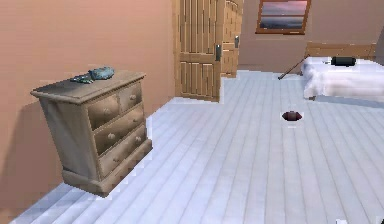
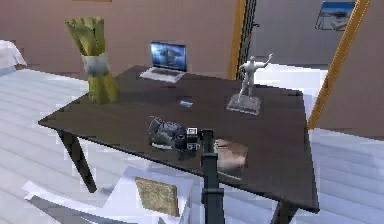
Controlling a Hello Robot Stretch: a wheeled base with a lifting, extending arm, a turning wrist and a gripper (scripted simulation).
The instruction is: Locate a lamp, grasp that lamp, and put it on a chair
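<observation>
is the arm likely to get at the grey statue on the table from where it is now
Probably, but not straight ahead. The arm reaches over the table, and bare tabletop lies beyond it. The statue stands farther out and toward the arm side view's right, so the base may need shifting.

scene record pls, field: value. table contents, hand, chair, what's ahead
table: dark table, arm side view
on table: laptop; vase of yellow-green stalks; grey statue; flat brown item
hand: at a dark object on the table's near part
holding: cannot tell
chair: white chair at the table's near edge, tan cushion on it
ahead: dresser, wooden door, bed
</observation>
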